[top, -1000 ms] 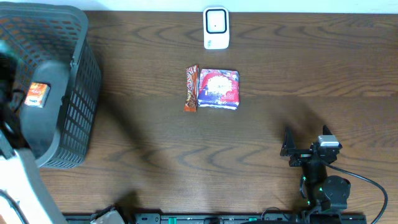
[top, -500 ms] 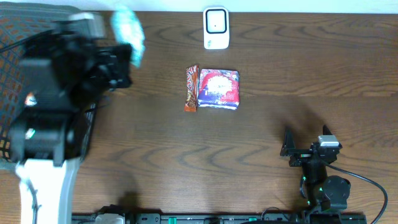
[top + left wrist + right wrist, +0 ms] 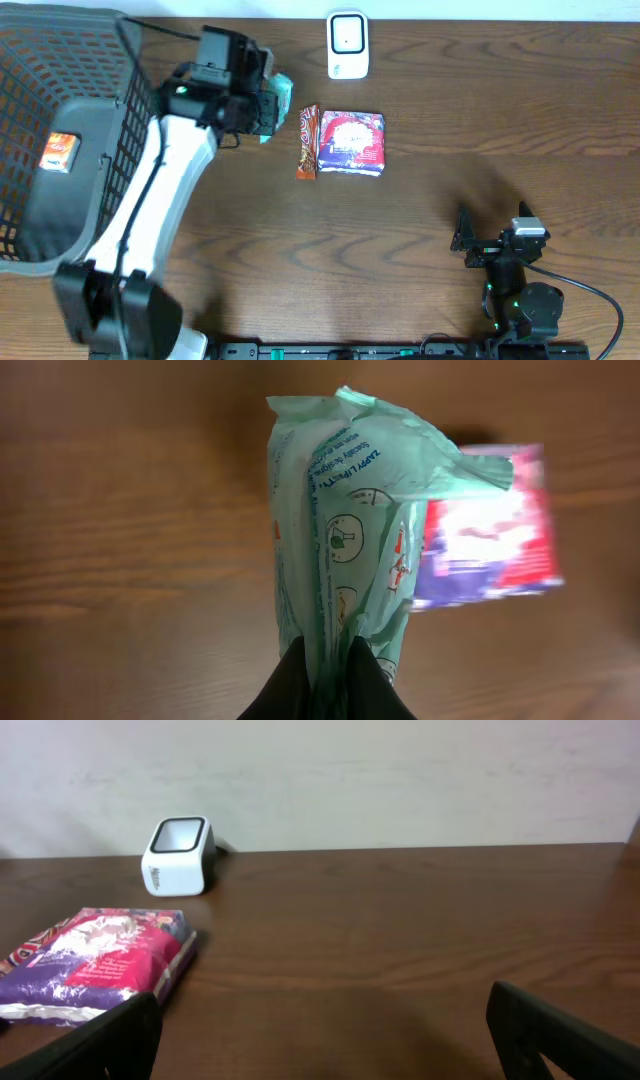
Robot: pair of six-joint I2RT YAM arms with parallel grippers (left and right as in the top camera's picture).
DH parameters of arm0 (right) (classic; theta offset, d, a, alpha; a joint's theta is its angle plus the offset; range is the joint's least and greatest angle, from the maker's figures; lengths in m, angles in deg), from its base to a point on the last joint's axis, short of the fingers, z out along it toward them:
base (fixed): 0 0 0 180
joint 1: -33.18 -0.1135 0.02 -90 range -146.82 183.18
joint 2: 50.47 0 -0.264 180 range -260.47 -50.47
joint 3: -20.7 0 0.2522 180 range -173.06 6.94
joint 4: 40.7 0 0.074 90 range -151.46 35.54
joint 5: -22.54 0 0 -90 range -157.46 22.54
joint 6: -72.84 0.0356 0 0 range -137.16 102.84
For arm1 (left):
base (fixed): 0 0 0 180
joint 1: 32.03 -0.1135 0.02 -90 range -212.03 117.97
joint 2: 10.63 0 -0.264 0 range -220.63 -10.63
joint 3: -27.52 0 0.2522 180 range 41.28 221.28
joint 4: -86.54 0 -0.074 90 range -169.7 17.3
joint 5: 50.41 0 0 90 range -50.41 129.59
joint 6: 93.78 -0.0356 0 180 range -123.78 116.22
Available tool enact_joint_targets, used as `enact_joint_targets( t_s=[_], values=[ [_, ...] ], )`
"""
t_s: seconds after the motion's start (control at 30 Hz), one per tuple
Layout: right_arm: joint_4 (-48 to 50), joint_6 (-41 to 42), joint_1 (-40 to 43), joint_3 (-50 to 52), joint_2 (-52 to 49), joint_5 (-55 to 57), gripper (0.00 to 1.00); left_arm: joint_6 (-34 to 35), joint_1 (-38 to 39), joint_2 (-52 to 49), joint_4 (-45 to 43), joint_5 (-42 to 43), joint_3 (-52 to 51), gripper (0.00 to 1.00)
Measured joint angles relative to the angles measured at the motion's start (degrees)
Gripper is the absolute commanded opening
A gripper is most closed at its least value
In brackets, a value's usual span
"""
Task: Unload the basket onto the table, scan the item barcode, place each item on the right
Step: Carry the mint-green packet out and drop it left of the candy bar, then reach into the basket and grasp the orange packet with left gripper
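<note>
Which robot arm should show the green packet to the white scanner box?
Left. The left end effector is shut on the green packet, close to the scanner. The right end effector sits open and empty, farther away.

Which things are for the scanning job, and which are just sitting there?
For the job: green packet, left gripper holding it, white barcode scanner.
Just sitting there: purple snack pack, orange-brown bar, basket, orange packet inside it.

I'm looking at a mock shop checkout: a white box-shaped barcode scanner (image 3: 348, 45), a dark plastic mesh shopping basket (image 3: 60, 60) and a purple foil snack packet (image 3: 351, 143) on a brown wooden table (image 3: 480, 110).
</note>
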Motion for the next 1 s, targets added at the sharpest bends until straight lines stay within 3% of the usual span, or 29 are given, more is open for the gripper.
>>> enact_joint_targets(
  t_s=[0.3, 0.4, 0.43, 0.47, 0.5, 0.77, 1.0],
  values=[
    [0.0, 0.0, 0.0, 0.0, 0.0, 0.0, 0.99, 2.1, 1.7, -14.0, -0.9, -8.2, 0.0, 0.08],
    [0.0, 0.0, 0.0, 0.0, 0.0, 0.0, 0.99, 3.1, 1.8, -18.3, -1.0, -9.7, 0.0, 0.27],
    [0.0, 0.0, 0.0, 0.0, 0.0, 0.0, 0.99, 3.5, 1.8, -19.4, -1.0, -10.0, 0.0, 0.43],
    [0.0, 0.0, 0.0, 0.0, 0.0, 0.0, 0.99, 3.7, 1.8, -20.2, -1.0, -10.3, 0.0, 0.70],
    [0.0, 0.0, 0.0, 0.0, 0.0, 0.0, 0.99, 4.1, 1.8, -20.5, -1.1, -10.6, 0.0, 0.89],
    [0.0, 0.0, 0.0, 0.0, 0.0, 0.0, 0.99, 4.9, 0.9, -14.1, -0.4, -11.0, 3.4, 0.91],
    [0.0, 0.0, 0.0, 0.0, 0.0, 0.0, 0.99, 4.8, -7.6, 6.0, -6.9, -12.1, 12.2, 0.91]
  ],
)
